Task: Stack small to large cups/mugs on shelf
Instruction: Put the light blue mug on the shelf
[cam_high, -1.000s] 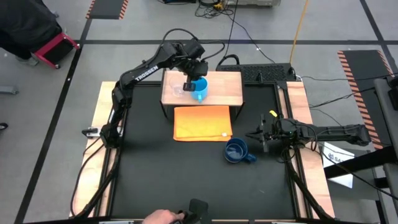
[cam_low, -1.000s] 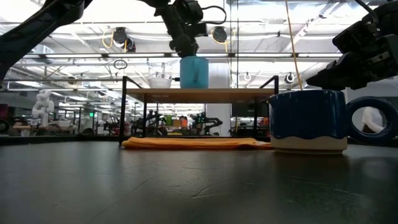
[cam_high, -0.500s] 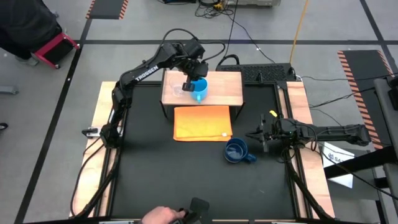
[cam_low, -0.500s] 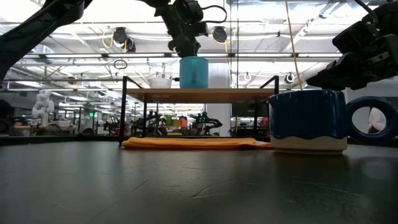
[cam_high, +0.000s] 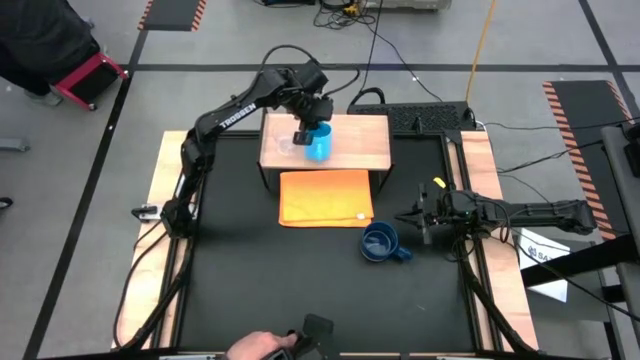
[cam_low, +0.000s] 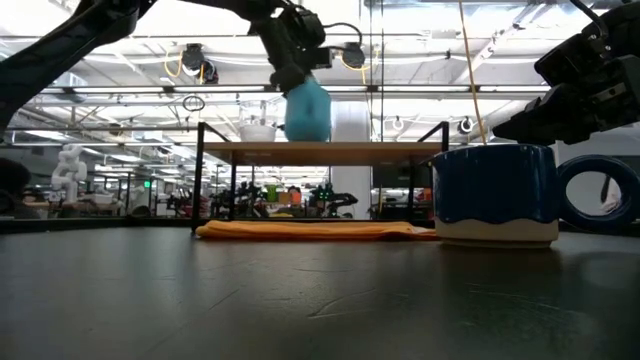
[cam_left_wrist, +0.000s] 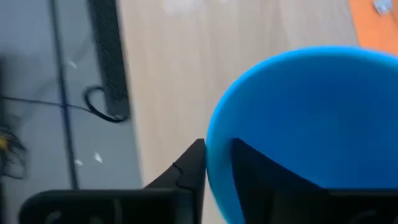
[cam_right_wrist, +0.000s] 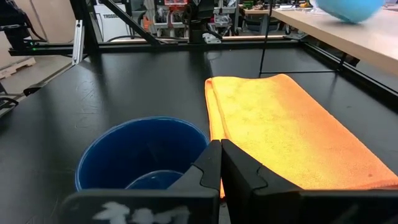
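Observation:
My left gripper (cam_high: 303, 133) is over the light-wood shelf (cam_high: 360, 152), shut on the light-blue mug (cam_high: 318, 144), which also shows in the low view (cam_low: 307, 110). The tiny clear glass cup (cam_high: 287, 146) stands on its base on the shelf just left of the mug. The dark-blue mug (cam_high: 379, 243) stands on its base on the black table, in front of the shelf and to its right. My right gripper (cam_high: 405, 218) is shut and empty, level, just to the right of that mug and behind it (cam_right_wrist: 219, 158). My left gripper holds the light-blue mug by its rim (cam_left_wrist: 209, 163), one finger (cam_left_wrist: 249, 171) inside the mug and one (cam_left_wrist: 191, 169) outside. The fingers come from above, pointing down. The mug hangs tilted, its base close over the shelf board (cam_low: 320, 150); I cannot tell whether it touches.
A folded orange cloth (cam_high: 325, 197) lies on the table in front of the shelf. A person's hand (cam_high: 258, 347) shows at the table's near edge. The shelf's black frame legs (cam_low: 200, 180) stand on the table.
My left gripper has tipped the light-blue mug from upright to tilted and carried it a little toward the glass cup on the shelf's left. My right arm has kept still.

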